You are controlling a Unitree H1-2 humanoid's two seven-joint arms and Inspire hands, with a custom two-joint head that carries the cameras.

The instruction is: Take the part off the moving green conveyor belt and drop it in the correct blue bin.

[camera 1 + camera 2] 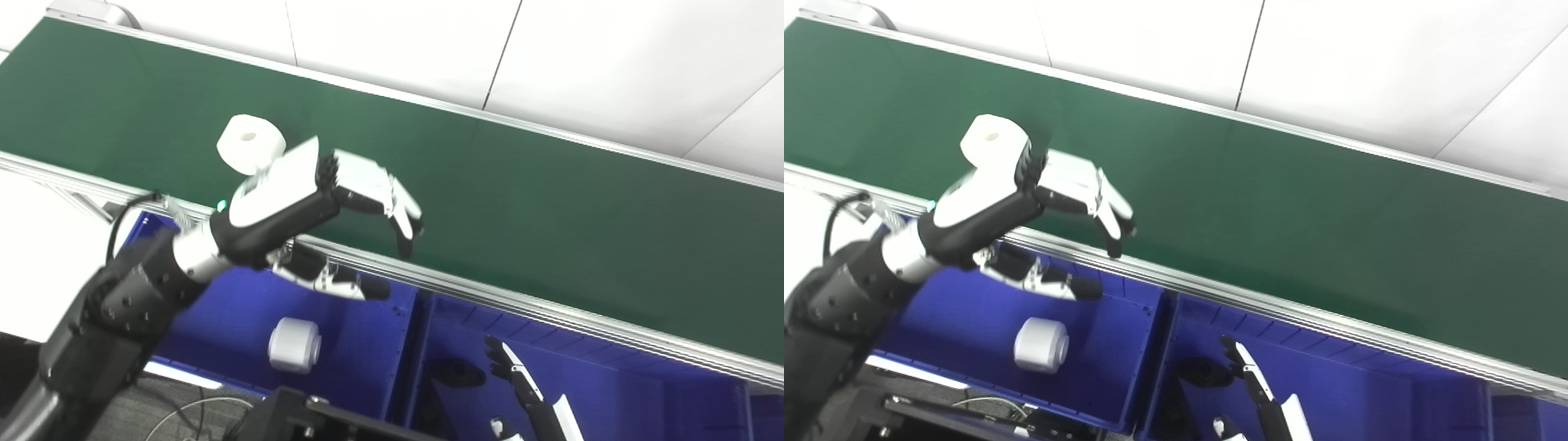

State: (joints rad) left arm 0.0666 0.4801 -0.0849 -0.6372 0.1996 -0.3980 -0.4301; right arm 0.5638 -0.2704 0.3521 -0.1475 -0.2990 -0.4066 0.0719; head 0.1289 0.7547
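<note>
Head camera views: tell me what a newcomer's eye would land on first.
The left hand stands out first, reaching over the green conveyor belt with its fingers spread and curled downward, holding nothing. Just behind its wrist a white cylindrical part sits on the belt. Below the belt's near rail, a second white cylinder lies in the left blue bin.

White cylindrical part (250,143) with a central hole rests flat, hole up, on the green conveyor belt (551,202), about midway across the belt at its left end. A second white cylinder (294,345) lies on its side in the left blue bin (367,343). A dark part (456,372) lies in the adjoining blue bin (612,380) to the right.
</note>
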